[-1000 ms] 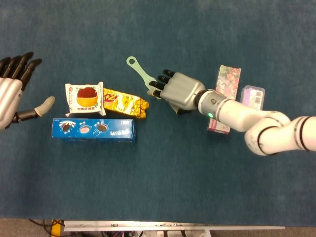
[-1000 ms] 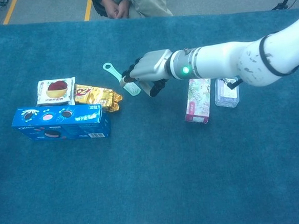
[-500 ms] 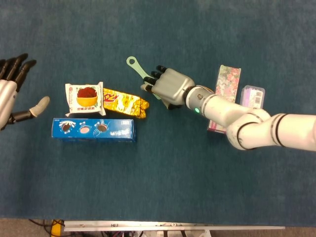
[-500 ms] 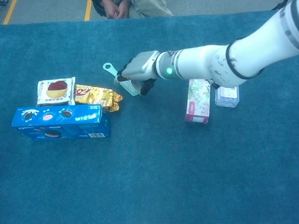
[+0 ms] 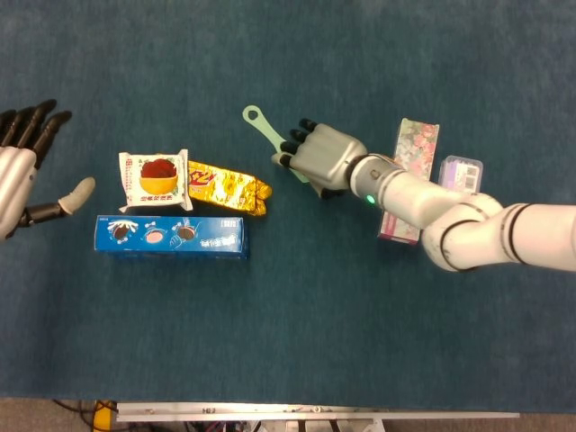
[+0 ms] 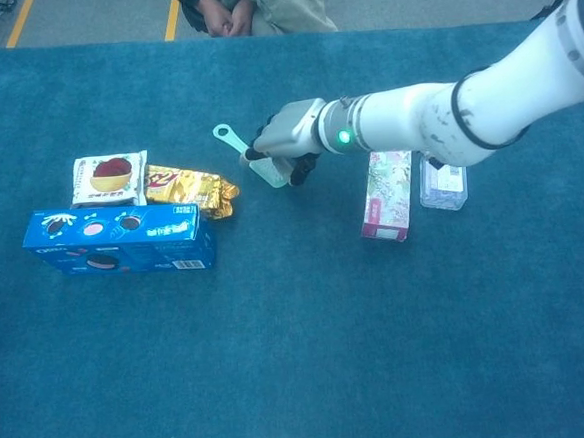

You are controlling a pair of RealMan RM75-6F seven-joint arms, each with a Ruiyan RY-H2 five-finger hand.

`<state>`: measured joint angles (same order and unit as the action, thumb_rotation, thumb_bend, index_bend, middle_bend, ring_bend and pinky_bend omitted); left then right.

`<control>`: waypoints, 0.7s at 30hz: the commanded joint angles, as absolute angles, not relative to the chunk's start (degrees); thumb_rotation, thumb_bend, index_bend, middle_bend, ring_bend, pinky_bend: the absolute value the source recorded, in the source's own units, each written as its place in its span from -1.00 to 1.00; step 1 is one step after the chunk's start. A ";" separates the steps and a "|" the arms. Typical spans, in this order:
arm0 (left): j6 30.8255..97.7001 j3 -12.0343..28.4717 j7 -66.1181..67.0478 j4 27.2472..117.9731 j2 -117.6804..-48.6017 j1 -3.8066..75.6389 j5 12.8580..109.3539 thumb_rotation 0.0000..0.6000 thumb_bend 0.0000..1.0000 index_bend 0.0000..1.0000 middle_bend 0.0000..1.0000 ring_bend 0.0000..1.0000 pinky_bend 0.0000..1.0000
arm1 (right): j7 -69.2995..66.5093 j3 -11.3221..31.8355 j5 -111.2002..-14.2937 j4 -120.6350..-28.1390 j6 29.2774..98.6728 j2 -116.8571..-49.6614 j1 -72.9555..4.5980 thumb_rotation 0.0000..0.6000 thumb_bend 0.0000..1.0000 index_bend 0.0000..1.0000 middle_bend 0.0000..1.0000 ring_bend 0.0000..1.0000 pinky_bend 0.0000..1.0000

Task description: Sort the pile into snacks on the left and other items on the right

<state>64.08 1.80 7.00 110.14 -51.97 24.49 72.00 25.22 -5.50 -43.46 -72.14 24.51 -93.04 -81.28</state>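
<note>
Snacks already sit in a cluster on your left side of the desk [image 5: 297, 342]: the white snack packet [image 5: 156, 180], the gold wrapper [image 5: 227, 188] touching it, and the blue cookie box [image 5: 171, 237] just in front of them. That grouping fits the task, so nothing there looks like it needs moving. The flowered box [image 5: 409, 171] and the clear purple-topped case [image 5: 461, 175] lie side by side on your right, which suits the non-snack side.

What remains between the two groups is the green scoop [image 5: 264, 130], and your right hand [image 5: 319, 155] is on it, fingers curled down over its wider end while the ringed handle sticks out toward the far left. It is not food by the look of it, so I judge it belongs on the right with the boxes.

From the head view you cannot tell whether the scoop is truly gripped or only covered. The chest view helps: it shows the pale blade under the fingertips [image 6: 257, 151], so the hand appears to be holding it.

Your left hand [image 5: 20, 171] hangs apart at the desk's edge, fingers spread, holding nothing; the chest view barely catches it.
</note>
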 commanded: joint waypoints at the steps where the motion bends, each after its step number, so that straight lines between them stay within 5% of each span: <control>1: 63.76 2.01 7.22 110.17 -52.27 24.63 72.03 -0.81 -0.55 -0.93 -1.00 -1.00 -1.00 | 25.17 -6.97 -44.68 -75.32 25.65 -90.32 -80.46 0.51 0.76 -1.00 -0.66 -0.89 -0.92; 21: 62.16 2.67 7.94 109.80 -54.63 25.18 72.77 -0.82 -0.56 -0.93 -1.00 -1.00 -1.00 | 21.88 -12.08 -54.44 -88.42 29.72 -76.97 -72.58 0.52 0.76 -1.00 -0.62 -0.81 -0.87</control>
